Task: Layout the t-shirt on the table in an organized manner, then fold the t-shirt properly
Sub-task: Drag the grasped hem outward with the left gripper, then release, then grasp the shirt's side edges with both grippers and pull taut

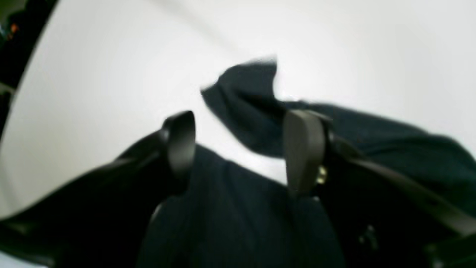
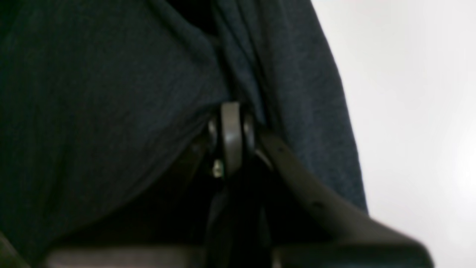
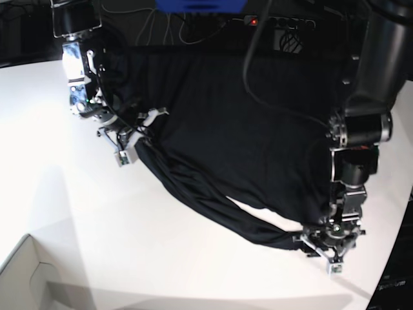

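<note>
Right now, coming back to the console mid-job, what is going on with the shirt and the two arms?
The two arms are laying out the plain black soft-fabric t-shirt on the large smooth white table. The right claw is shut on a bunch of the shirt's fabric. The left claw stands open just above the cloth, with nothing between its fingers. The shirt lies spread across the table's far side, with its near edge bunched into a thick roll running between the two claws, so it is not yet flat and no fold has begun.

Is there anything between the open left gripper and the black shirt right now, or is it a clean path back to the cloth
Nothing visible is in the way. The left gripper is open directly over the t-shirt, with only its fabric and the bare table seen between its fingers.
</note>
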Controlling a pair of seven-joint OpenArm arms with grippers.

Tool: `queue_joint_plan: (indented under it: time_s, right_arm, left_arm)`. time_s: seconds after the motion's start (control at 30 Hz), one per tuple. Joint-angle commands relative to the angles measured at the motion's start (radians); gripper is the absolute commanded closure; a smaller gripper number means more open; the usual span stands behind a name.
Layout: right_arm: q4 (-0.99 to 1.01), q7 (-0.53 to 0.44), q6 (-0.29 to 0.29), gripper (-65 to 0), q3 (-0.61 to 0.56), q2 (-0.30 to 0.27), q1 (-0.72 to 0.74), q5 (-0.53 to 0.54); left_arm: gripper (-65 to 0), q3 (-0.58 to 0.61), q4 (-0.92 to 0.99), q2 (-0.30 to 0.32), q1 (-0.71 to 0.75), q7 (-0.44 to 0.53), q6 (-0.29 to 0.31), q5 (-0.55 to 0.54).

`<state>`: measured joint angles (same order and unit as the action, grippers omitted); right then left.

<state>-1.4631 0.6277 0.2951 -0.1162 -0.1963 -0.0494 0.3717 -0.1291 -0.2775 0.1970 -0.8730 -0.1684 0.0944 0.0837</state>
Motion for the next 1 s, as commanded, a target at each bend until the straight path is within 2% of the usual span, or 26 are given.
queue_joint_plan:
  time_s: [0.0,0.1,0.17,0.3,0.43,0.6,0.97]
  right_arm:
    - [-0.004,0.027,-0.001,0.0,0.002,-0.002,0.004,-0.017]
    - [-0.004,0.027,-0.001,0.0,0.002,-0.002,0.021,-0.017]
    - [-0.004,0.027,-0.001,0.0,0.0,-0.002,0.023,-0.017]
    - [-0.004,0.027,-0.001,0.0,0.0,-0.004,0.024,-0.017]
    - [0.003,0.027,-0.001,0.0,0.0,-0.004,0.044,-0.017]
    - [0.028,0.027,-0.001,0.0,0.0,-0.007,0.061,-0.017]
    - [0.026,0.082,0.0,0.0,0.0,-0.009,0.081,-0.017]
  left_arm:
    - [-35.5,-0.004,-0.021,0.008,-0.059,0.04,-0.005,-0.003]
    - [-32.5,-0.005,-0.041,0.034,-0.028,0.028,-0.003,-0.008]
    - [-29.5,-0.005,-0.116,0.048,0.027,-0.052,-0.003,-0.04]
    - [-20.7,-0.005,-0.374,0.088,0.212,-0.187,-0.003,-0.184]
    - [-15.4,0.001,-0.556,0.106,0.392,-0.205,-0.003,-0.247]
    - [-14.6,-0.001,-0.5,0.1,0.455,-0.193,-0.003,-0.239]
    - [-14.6,0.004,-0.205,0.103,0.42,-0.012,-0.003,-0.239]
